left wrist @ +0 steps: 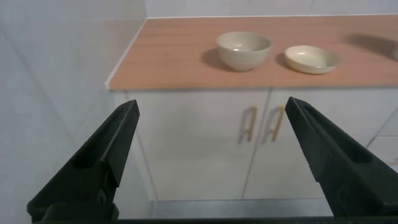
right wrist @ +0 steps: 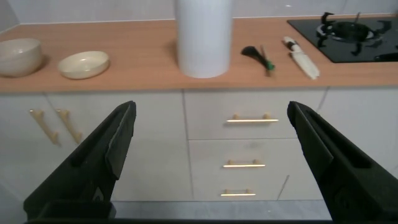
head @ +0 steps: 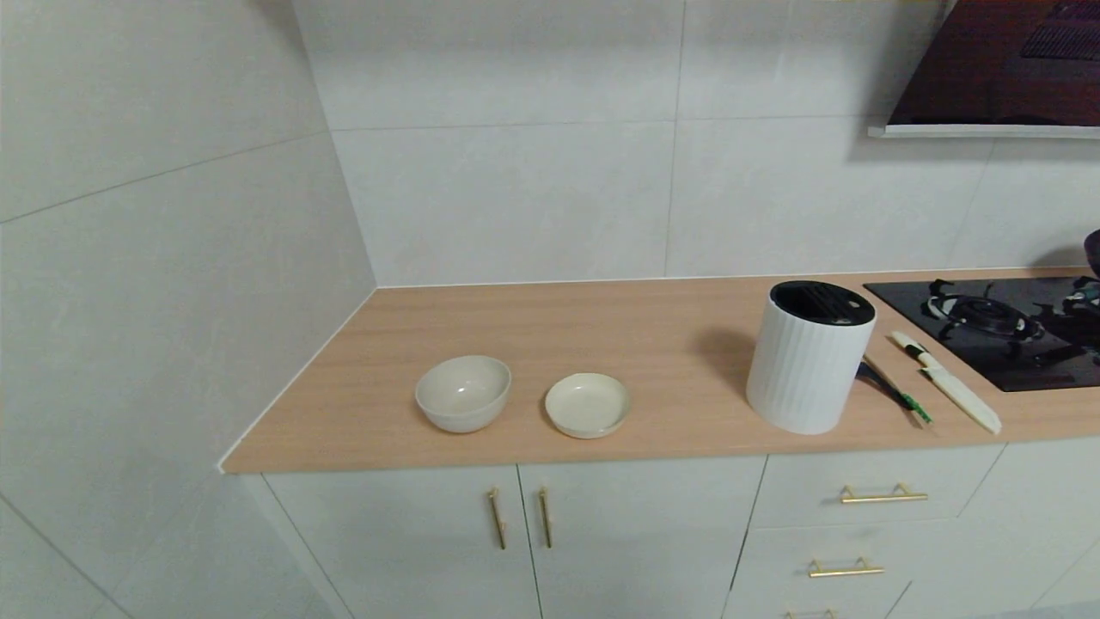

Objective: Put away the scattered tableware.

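Two glossy cream vessels, deep bowl [head: 463, 393] beside shallow dish [head: 588, 404], on wood-grain counter [head: 601, 327]; left pincer [left wrist: 211, 106], right pincer [right wrist: 211, 107] both agape.

No writing or label can be read anywhere.

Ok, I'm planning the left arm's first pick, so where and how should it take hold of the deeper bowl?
Probably by the rim, from above, one finger inside and one outside. The deeper bowl stands upright, mouth up, and its rounded wall offers no flat sides. Choose the rim's left part, away from the shallow dish beside it.
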Controlling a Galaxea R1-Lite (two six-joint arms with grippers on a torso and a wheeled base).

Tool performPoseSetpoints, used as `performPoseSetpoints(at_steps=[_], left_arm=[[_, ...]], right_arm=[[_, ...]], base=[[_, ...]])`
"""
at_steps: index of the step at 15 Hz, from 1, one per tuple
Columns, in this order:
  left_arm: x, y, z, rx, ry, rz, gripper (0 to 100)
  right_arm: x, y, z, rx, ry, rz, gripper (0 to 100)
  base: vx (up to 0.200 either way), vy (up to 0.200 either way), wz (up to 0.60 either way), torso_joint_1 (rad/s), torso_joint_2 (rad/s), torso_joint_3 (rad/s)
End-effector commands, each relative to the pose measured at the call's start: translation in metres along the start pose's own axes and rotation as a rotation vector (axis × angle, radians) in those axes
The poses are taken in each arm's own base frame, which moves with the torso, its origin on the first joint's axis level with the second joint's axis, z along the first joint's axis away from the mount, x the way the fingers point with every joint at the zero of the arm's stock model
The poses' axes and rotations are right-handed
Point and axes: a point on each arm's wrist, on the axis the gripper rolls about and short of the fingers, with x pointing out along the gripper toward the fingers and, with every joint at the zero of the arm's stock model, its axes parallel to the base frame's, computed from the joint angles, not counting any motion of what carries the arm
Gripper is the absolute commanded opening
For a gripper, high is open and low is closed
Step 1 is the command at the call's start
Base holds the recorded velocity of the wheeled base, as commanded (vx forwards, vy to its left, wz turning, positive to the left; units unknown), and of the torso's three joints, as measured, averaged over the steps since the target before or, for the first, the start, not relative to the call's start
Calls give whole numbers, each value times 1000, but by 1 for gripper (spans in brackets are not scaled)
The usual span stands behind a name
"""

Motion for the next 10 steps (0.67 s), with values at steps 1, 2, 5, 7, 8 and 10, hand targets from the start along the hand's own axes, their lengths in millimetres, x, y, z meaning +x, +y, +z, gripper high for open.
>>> performPoseSetpoints(at_steps=[1, 2, 5, 7, 8, 10], left_arm=[[0, 0, 0, 0, -1, 1, 100], [0, 0, 0, 0, -1, 1, 100], [0, 0, 0, 1, 1, 1, 100], [0, 0, 0, 1, -1, 1, 100], [0, 0, 0, 1, -1, 1, 100], [0, 0, 0, 1, 1, 1, 100]], right_arm=[[0, 0, 0, 0, 0, 0, 100], [0, 0, 0, 0, 0, 0, 100], [0, 0, 0, 0, 0, 0, 100], [0, 0, 0, 0, 0, 0, 100], [0, 0, 0, -1, 0, 0, 100], [0, 0, 0, 0, 0, 0, 100]], base=[[0, 200, 0, 2, 2, 2], [0, 200, 0, 7, 7, 7], [0, 200, 0, 2, 5, -1], [0, 200, 0, 0, 2, 2], [0, 0, 0, 0, 0, 0], [0, 0, 0, 0, 0, 0]])
